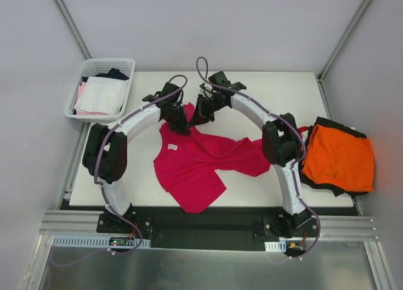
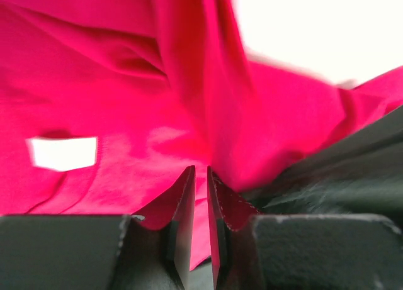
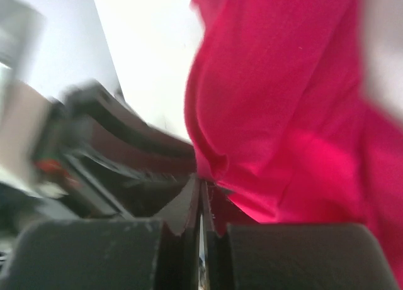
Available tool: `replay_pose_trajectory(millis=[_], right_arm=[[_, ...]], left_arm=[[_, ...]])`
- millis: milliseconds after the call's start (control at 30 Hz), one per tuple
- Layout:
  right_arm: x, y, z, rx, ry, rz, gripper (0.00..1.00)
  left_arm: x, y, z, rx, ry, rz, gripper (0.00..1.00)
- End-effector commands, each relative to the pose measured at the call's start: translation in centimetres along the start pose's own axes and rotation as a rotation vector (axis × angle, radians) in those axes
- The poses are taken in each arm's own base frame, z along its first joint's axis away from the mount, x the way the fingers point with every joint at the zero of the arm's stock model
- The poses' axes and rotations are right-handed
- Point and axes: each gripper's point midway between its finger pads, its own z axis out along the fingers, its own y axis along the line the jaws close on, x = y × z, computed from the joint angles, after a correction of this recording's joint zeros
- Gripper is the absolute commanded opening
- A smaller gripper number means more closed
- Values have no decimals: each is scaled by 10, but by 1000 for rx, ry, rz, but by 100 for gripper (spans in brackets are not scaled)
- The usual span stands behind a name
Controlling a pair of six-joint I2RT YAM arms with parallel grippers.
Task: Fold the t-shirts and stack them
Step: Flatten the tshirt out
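The crimson-magenta t-shirt [image 1: 195, 164] lies crumpled in the middle of the table, with its white neck label [image 1: 172, 148] facing up. Both grippers meet at its far edge. My left gripper [image 1: 179, 122] is shut on a fold of this shirt; in the left wrist view the cloth [image 2: 126, 101] runs between the gripper's [image 2: 201, 172] nearly closed jaws, and the label [image 2: 63, 153] sits to the left. My right gripper [image 1: 199, 116] is shut on the shirt's edge [image 3: 283, 114] at its tips [image 3: 201, 180]. The orange t-shirt [image 1: 337, 156] lies folded on the black t-shirt [image 1: 332, 188] at the right.
A white mesh basket [image 1: 94, 66] with white and pink garments stands at the table's far left corner. The orange and black pile overhangs the table's right edge. The two arms arch over the table from the near edge.
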Motion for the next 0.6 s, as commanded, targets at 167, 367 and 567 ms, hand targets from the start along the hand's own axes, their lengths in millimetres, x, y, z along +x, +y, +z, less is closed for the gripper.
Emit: replay_pose_trajectory(millis=[167,367,567], right_arm=[[123,-13,-16,221,297,-99,1],[166,-35,-9,314,397,-103,1],[185,-40,-4,346,433,-112,2]], left_arm=[[-27,-14,-72,-5,-297,-35,13],[-16,-6,-86,7,-349,-100,14],[-1,9,-89,2,-365,-151,14]])
